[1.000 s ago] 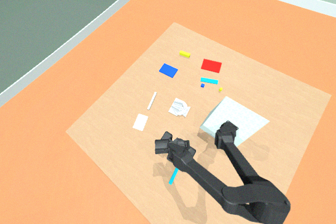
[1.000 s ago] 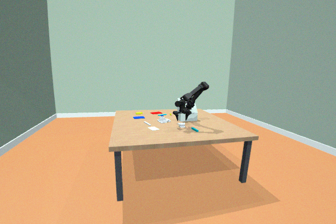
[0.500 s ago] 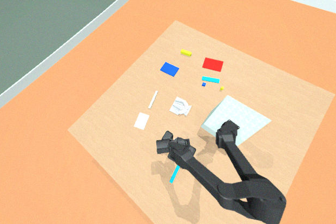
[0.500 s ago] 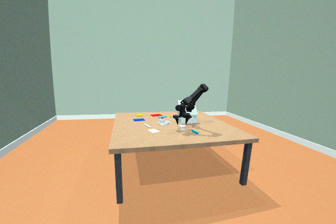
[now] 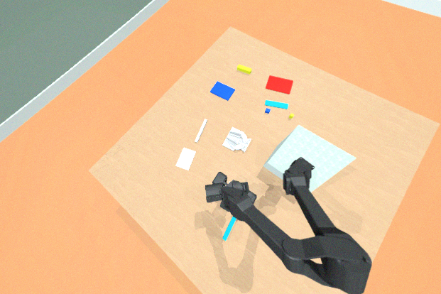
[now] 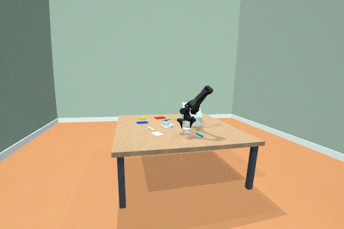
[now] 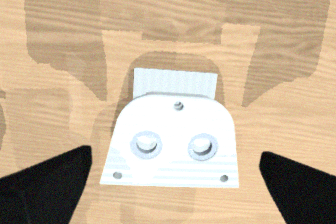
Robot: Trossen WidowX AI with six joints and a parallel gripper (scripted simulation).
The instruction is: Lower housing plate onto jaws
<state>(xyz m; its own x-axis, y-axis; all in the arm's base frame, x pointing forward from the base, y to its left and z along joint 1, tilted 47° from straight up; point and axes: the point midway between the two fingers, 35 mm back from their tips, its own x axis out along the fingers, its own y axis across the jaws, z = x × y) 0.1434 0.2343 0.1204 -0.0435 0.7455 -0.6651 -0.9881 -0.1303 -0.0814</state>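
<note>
Two black pointed fingers of the end effector are wide apart, holding nothing; the white rounded housing plate is below, between their tips in the wrist view, over the wooden bench.

Plate: we see it between and below the jaws, over a block.
Bin: behind them, exterior view.
Bar: to their right there.
</note>
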